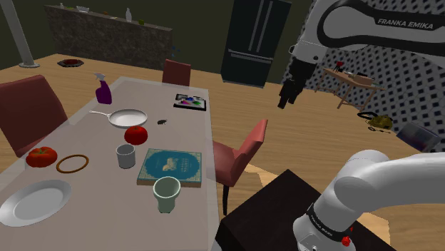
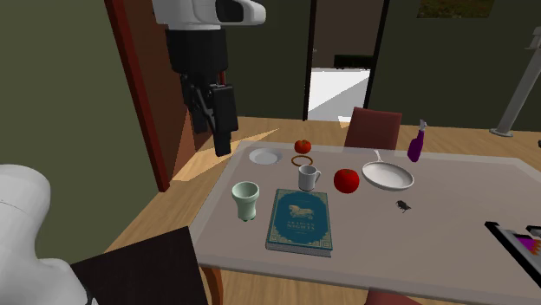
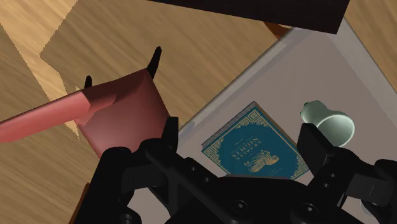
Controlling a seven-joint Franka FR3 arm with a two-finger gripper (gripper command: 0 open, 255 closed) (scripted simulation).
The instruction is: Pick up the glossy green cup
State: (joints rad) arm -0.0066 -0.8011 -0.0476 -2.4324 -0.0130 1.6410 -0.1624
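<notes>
— Entry one, the task's piece?
— Pale green glossy footed cup (image 1: 167,194), upright on the grey table (image 1: 114,217). It stands near the edge toward the stand, just beside a corner of the teal hardcover book with gold ornament (image 1: 171,166).
— Entry two, the pincer?
— All-black two-finger gripper (image 1: 286,98), high in the air off the table's side, over the red chair (image 1: 242,151) and well apart from the cup. Its fingers (image 3: 315,143) stand apart, clasping nothing.
— Sundries?
— Grey mug (image 1: 126,155) beyond the book. Past it, two red round fruits (image 1: 136,134), apples or tomatoes, I can't tell.
</notes>
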